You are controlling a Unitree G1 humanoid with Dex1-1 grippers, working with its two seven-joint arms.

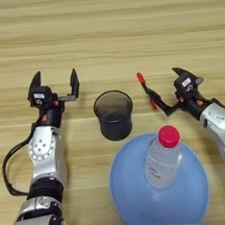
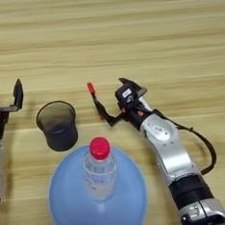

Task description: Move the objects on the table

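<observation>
- The thin dark pen (image 1: 146, 89) with its red cap lies by the right gripper's open fingers, on the wooden table (image 1: 107, 33), just right of the dark cup (image 1: 114, 115).
- It looks light, stiff and slick; a hold near mid-barrel seems safest against swivelling.
- The left gripper (image 1: 56, 85) hovers left of the cup, fingers spread wide, empty.
- A clear red-capped bottle (image 1: 163, 158) stands on a smooth blue plate (image 1: 126, 195).
- I see no white marker.

You're looking at a matt, grained wooden tabletop (image 1: 107, 33). The cup (image 1: 114, 115) is dark translucent plastic, the bottle (image 1: 163, 159) clear plastic with a glossy red cap — it stands on a smooth blue plate (image 1: 136, 199). Both claws' fingers are matt black.
</observation>
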